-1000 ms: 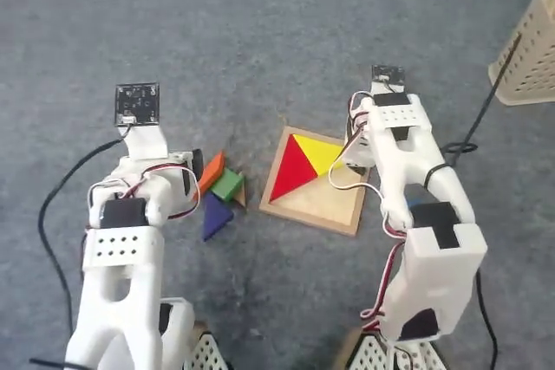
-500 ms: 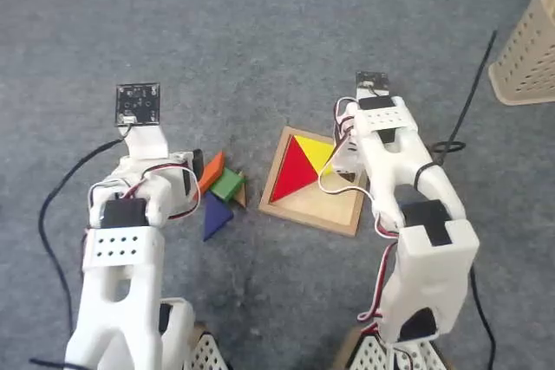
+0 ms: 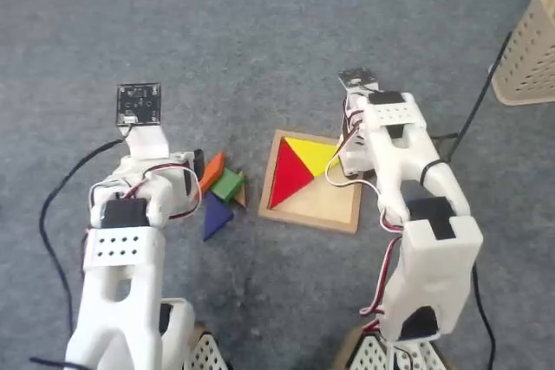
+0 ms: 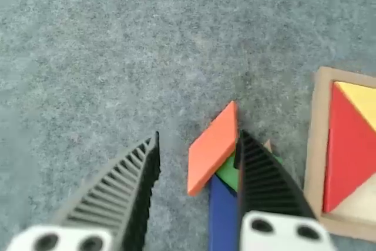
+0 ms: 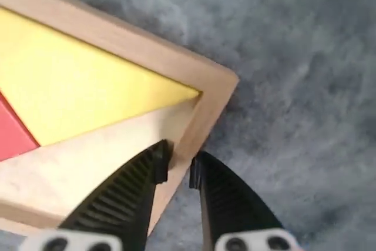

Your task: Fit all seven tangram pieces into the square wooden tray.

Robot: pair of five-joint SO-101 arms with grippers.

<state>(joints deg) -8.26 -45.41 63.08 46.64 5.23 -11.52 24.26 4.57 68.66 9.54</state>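
The square wooden tray (image 3: pixel 345 214) lies on the grey-covered table (image 3: pixel 260 49), between the two arms and a little askew. Two pieces sit in it: a red triangle (image 3: pixel 290 172) and a yellow triangle (image 3: pixel 314 153), meeting along one edge at the far side. The rest of the tray floor is bare wood.

The right hand (image 5: pixel 179 152) is down at the tray's right rim, near the corner where the yellow triangle (image 5: pixel 76 98) ends. One finger is inside on the bare wood and the other outside on the table, and they are pinched onto the rim wall between them.

The left hand (image 4: pixel 198 138) hangs half open over the loose pieces to the left of the tray, gripping nothing. An orange piece (image 4: pixel 212 148) lies between its fingers, close against one of them. A green piece (image 4: pixel 226 171) is tucked right beside the orange one, and a blue piece (image 4: pixel 222 216) lies nearer the arm's base. From above, a small tan triangle (image 3: pixel 241 195) shows at the green piece's edge — all four are bunched together, apart from the tray.

A pale slotted basket (image 3: pixel 531 49) stands at the table's far right.
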